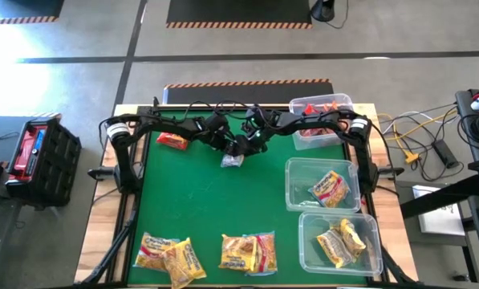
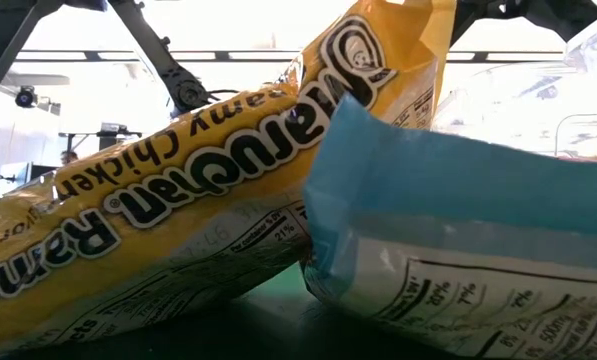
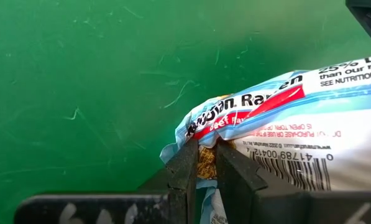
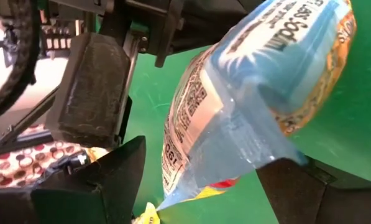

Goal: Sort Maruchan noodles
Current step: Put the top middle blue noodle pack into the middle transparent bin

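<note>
I've got the blue noodle pack (image 3: 284,134) on the back-mid worktop (image 1: 199,201) – left pincer (image 3: 208,165) pinching its end seam, right pincer (image 4: 201,180) spread wide around it. Pack's light, crinkly, slippery, w/ breakable noodles – so grab the seam. Green top looks smooth; bins (image 1: 319,185) near.

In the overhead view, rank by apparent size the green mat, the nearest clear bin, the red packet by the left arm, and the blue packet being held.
1. green mat
2. clear bin
3. and 4. red packet and blue packet: look alike, and the grippers hide part of the blue one.
</note>
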`<action>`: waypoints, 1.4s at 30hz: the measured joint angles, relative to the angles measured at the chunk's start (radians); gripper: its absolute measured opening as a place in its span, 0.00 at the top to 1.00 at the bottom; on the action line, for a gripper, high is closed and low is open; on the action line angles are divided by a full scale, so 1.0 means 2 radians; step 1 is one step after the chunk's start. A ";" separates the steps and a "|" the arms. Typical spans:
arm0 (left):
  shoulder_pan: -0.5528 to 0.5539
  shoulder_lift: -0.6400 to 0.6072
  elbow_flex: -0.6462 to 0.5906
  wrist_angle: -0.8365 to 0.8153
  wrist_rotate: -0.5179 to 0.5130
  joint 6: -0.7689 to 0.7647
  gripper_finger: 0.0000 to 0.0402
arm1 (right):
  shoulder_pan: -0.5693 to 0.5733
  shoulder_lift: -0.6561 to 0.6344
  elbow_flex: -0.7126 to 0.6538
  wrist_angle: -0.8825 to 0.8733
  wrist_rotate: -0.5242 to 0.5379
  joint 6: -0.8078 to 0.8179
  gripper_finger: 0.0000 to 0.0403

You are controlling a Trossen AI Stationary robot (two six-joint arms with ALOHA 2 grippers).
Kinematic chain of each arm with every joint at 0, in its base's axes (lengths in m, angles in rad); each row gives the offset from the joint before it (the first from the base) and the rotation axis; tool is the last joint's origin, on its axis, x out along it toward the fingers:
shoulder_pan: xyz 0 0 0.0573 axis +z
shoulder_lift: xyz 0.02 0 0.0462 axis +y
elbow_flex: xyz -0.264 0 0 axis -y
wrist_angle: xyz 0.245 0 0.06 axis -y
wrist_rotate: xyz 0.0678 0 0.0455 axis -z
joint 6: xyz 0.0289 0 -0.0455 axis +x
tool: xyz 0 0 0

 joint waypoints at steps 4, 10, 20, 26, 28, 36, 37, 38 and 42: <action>0.000 0.000 0.000 0.001 0.003 0.000 0.90 | 0.000 0.000 0.001 -0.001 0.003 0.009 0.30; 0.000 0.000 0.000 0.001 0.009 0.002 0.90 | 0.000 0.000 0.001 0.003 0.014 -0.018 0.32; 0.000 0.000 0.000 0.002 0.011 -0.003 0.90 | -0.001 0.002 0.008 0.002 -0.011 -0.002 0.33; 0.000 0.000 0.001 0.002 0.015 -0.002 0.90 | 0.000 0.002 0.008 0.002 -0.003 -0.017 0.35; 0.000 0.000 0.001 0.002 0.017 -0.002 0.90 | 0.000 0.002 0.008 0.002 -0.004 -0.005 0.36; 0.000 0.000 0.001 0.002 0.018 -0.004 0.90 | 0.003 0.000 0.009 -0.008 0.023 -0.024 0.36; 0.000 0.000 0.001 0.002 0.017 -0.006 0.90 | 0.004 0.000 0.009 -0.011 0.027 -0.024 0.36; 0.000 0.000 0.001 0.002 0.017 -0.010 0.90 | 0.004 0.000 0.009 -0.015 0.028 -0.023 0.36; 0.000 0.001 0.001 0.002 0.020 -0.028 0.90 | 0.002 0.001 0.008 -0.022 0.057 -0.019 0.39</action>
